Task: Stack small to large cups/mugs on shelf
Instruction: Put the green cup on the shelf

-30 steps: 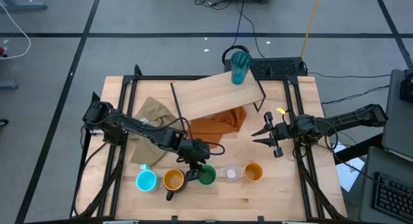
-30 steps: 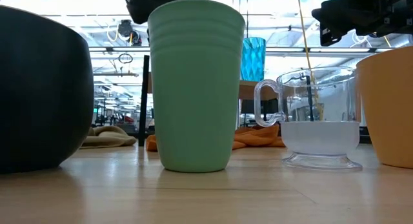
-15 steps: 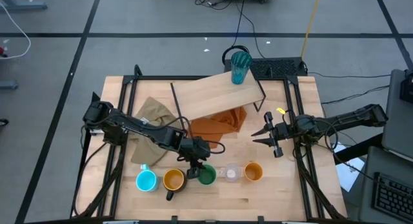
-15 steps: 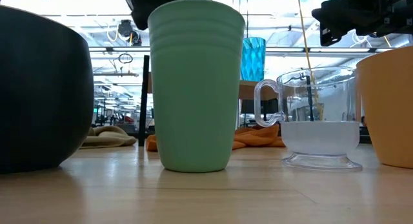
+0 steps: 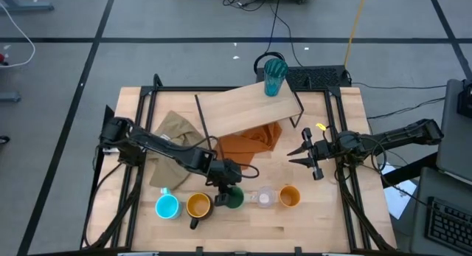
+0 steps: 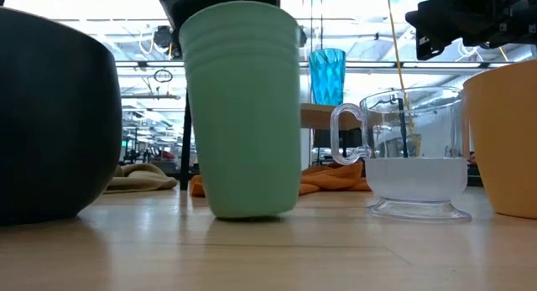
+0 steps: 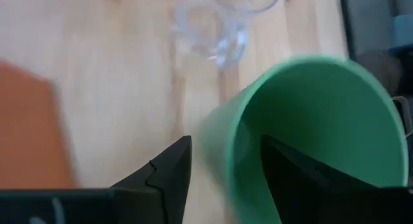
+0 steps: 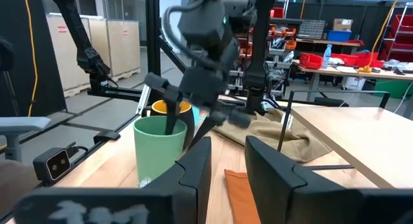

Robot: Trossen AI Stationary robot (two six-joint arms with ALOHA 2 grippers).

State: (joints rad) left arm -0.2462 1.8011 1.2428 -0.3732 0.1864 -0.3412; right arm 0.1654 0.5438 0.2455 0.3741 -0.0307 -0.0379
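The green cup (image 5: 234, 199) stands in the near row between the black mug with yellow inside (image 5: 198, 206) and the tiny clear glass (image 5: 262, 198). The blue mug (image 5: 167, 206) is at the row's left end and the orange cup (image 5: 289, 196) at its right end. My left gripper (image 5: 226, 185) is part open over the green cup's rim. The teal tumbler (image 5: 274, 77) stands on the plywood shelf (image 5: 236, 112) at its far right corner. My right gripper (image 5: 304, 154) hangs open and empty over the table's right part. My left gripper straddles the green cup's wall at the rim (image 7: 219, 162), one finger (image 7: 303, 179) inside the cup and one (image 7: 169, 175) outside. The fingers come from above, slanting down from the far left. The cup (image 6: 243, 115) leans a little, its base on the table.
An orange cloth (image 5: 251, 142) lies under the shelf and a tan cloth (image 5: 173, 130) to its left. The clear glass (image 6: 411, 157) and the black mug (image 6: 50, 115) stand close on either side of the green cup. Black frame rails run along the table's left and right sides.
My left gripper has come down over the green cup's rim. The cup has tipped slightly, its top going toward the table's left, and has shifted a little that way, while its base stays on the table.
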